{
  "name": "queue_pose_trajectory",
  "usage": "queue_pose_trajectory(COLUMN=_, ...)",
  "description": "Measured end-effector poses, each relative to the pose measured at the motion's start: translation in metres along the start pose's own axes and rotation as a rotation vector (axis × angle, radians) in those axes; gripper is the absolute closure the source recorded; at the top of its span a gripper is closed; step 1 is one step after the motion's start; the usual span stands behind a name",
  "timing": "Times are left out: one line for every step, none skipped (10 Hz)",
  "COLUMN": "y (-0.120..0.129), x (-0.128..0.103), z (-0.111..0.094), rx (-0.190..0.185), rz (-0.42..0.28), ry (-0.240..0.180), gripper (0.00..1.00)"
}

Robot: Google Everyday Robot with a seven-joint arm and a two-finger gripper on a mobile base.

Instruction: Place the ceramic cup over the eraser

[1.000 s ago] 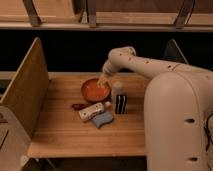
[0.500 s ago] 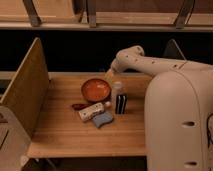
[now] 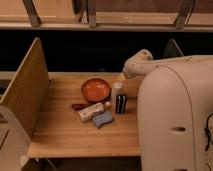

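Observation:
The ceramic cup [image 3: 117, 90], small and cream-white, stands on the wooden table [image 3: 65, 132] just right of an orange bowl [image 3: 96, 90]. Directly in front of the cup stands the eraser [image 3: 120, 104], a black upright block with thin white stripes. My gripper [image 3: 122, 77] hangs at the end of the white arm reaching in from the right. It sits just behind and above the cup, open and holding nothing. Its tips show above the cup.
A white oblong with small dark marks [image 3: 91, 111] and a flat blue sponge [image 3: 102, 119] lie in front of the bowl, with a small dark red object [image 3: 78, 106] to their left. A tall wooden panel [image 3: 26, 90] borders the table's left side. My white body [image 3: 172, 120] fills the right.
The gripper has moved right, from above the orange bowl to a spot just behind the cup. The cup, eraser and other items have not moved.

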Motion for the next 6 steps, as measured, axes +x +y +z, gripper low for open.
queue_pose_trajectory(y=-0.002, x=0.004, z=-0.001, rx=0.007, rz=0.01, ry=0.007, gripper=0.2)
queue_pose_trajectory(y=-0.004, x=0.006, z=-0.001, rx=0.011, rz=0.013, ry=0.009, gripper=0.2)
queue_pose_trajectory(y=-0.002, x=0.004, z=-0.002, rx=0.005, rz=0.015, ry=0.001, gripper=0.2)
queue_pose_trajectory(y=0.01, x=-0.005, z=-0.005, rx=-0.023, rz=0.007, ry=-0.021, gripper=0.2)
queue_pose_trajectory(y=0.023, x=-0.016, z=-0.011, rx=-0.054, rz=-0.004, ry=-0.047, gripper=0.2)
queue_pose_trajectory(y=0.035, x=-0.023, z=-0.017, rx=-0.083, rz=-0.013, ry=-0.067, gripper=0.2)
